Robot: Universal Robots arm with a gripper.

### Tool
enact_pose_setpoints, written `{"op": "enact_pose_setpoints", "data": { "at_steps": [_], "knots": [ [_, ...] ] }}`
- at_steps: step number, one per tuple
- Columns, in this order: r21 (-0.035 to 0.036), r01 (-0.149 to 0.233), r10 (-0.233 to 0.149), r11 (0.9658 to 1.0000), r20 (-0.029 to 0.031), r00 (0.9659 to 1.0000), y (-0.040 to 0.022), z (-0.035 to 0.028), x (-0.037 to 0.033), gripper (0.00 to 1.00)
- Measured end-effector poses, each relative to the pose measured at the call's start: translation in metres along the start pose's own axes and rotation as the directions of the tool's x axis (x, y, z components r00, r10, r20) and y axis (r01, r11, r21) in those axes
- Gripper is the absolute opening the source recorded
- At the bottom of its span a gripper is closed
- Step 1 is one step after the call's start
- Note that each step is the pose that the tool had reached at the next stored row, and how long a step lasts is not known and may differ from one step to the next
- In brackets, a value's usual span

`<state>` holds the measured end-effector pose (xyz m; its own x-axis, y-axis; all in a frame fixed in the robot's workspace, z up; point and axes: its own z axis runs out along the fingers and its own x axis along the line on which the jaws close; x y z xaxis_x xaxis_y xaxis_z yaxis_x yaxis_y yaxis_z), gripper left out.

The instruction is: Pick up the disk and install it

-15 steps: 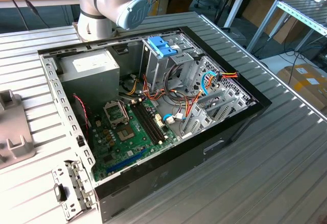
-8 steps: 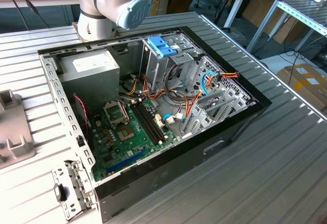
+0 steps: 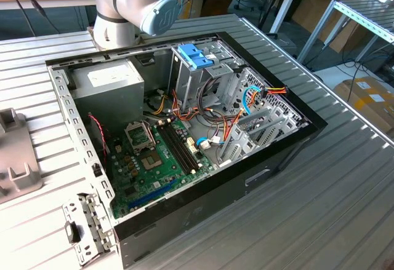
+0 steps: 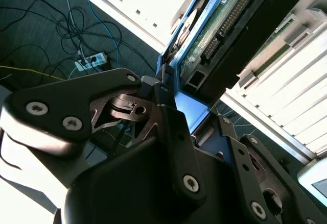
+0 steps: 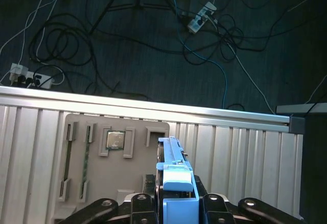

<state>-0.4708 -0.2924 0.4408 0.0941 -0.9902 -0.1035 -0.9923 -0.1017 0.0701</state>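
Black gripper (image 4: 194, 109) links sit close in both wrist views, and the fingers (image 4: 171, 127) are clamped on the disk (image 5: 176, 175), one against each side of its light-blue rail bracket. In the second wrist view the disk's underside shows a green circuit board with a black connector near its end, framed by the blue rail. In the first wrist view the disk is seen end-on, standing on edge between the fingers, its bracket pointing away from the wrist.

Past it lies a grey parts tray (image 5: 117, 180) on the slatted metal table (image 5: 245, 157). The disk does not touch the tray. The tray's recesses hold a square processor chip (image 5: 114, 140) and two thin memory sticks (image 5: 68, 157). Beyond the table's edge, cables and a power strip (image 5: 200, 19) lie on the dark floor.

In the exterior view the arm (image 3: 138, 2) rises behind an open computer case (image 3: 215, 205). Inside the case are the green motherboard (image 3: 160, 159), the grey power supply (image 3: 114, 82) and a blue two-tabbed plastic piece (image 3: 196, 56) atop the drive cage.
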Motion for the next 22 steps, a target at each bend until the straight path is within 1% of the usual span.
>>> {"op": "enact_pose_setpoints", "data": {
  "at_steps": [7, 22],
  "knots": [
    [0.0000, 0.000, 0.000, 1.0000, 0.0000, 1.0000, 0.0002, -0.0027, -0.0003, 0.37],
    [0.0000, 0.000, 0.000, 1.0000, 0.0000, 1.0000, 0.0008, -0.0113, -0.0012, 0.37]
  ]
}}
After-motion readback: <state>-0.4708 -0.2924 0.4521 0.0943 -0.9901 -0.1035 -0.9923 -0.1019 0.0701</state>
